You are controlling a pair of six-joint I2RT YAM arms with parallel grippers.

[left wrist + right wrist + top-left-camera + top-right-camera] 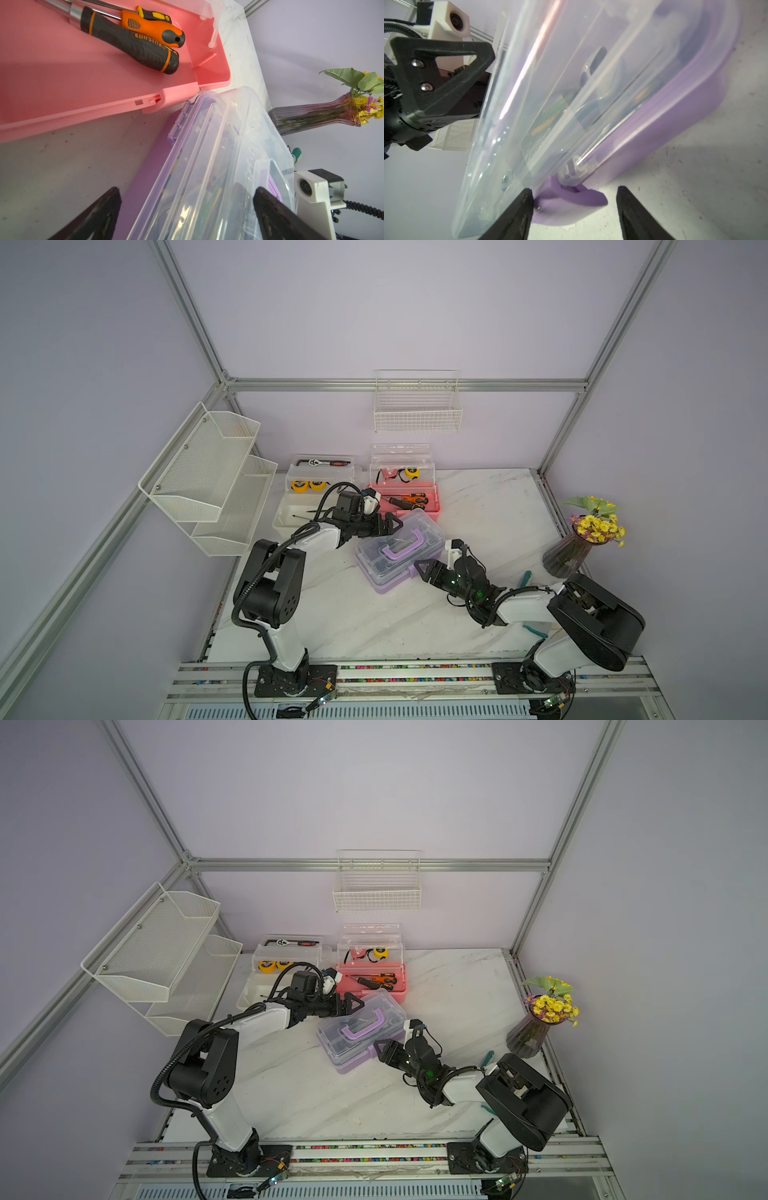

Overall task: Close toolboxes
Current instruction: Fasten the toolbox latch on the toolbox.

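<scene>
A small rectangular toolbox with a lilac plastic base and a clear ribbed lid [419, 531] lies aslant at the middle of the white marble-patterned table [374, 614]. Its lid is down and its lilac loop handle [401, 545] lies flat on top.

Beyond it, at the far edge, stands the glossy pink toolbox [415, 510] with its clear lid raised. To its left is the white toolbox [286, 518], also open.

The left gripper [392, 524] is at the lilac box's far-left end with its fingers spread wide and holding nothing. The right gripper [419, 566] is at the near-right end.

Only the right wrist view shows that end closely. The black textured fingers [517, 214] stand apart on either side of the smooth lilac latch tab [571, 205]. One finger touches it and the other is clear of it.

Only the left wrist view shows the pink tray's contents sharply: screwdrivers, one with a black ridged rubber grip [145, 47], one orange and one black and yellow. It also shows a ribbed lilac clip [178, 126] on the lid's edge.
</scene>
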